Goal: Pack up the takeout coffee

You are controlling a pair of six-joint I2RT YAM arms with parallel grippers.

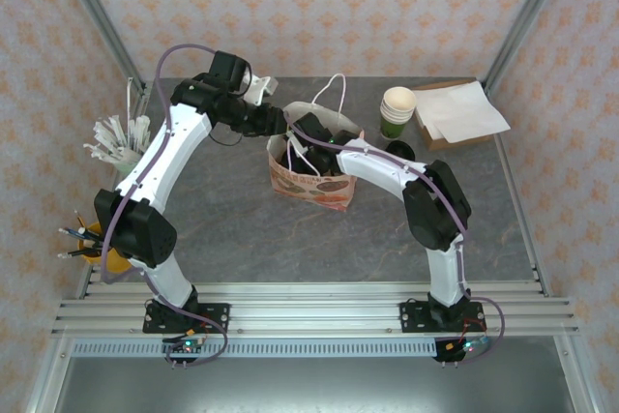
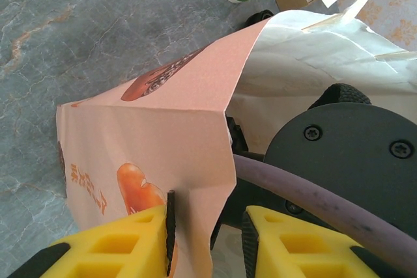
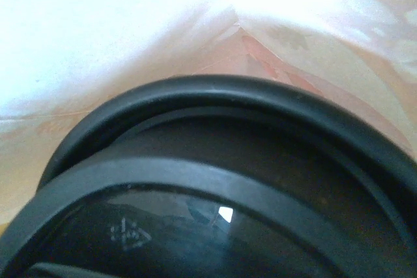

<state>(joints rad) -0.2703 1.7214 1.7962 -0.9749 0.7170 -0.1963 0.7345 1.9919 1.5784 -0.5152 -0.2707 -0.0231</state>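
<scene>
The paper bag [image 1: 311, 181] stands at the middle of the grey surface [image 1: 242, 224]. The left gripper [image 2: 210, 226] sits astride the bag's rim at its 10 o'clock corner, released: the paper lies against one yellow finger [image 2: 124, 245] and the other stands clear. The right gripper [image 1: 308, 154] reaches down into the bag from 3 o'clock; whether it grasps anything, I cannot tell. The takeout coffee [image 3: 215, 174] is inside the bag, its black lid [image 3: 260, 102] close under the right wrist. A stack of green cups [image 1: 397, 113] stands at the bag's 1 o'clock.
</scene>
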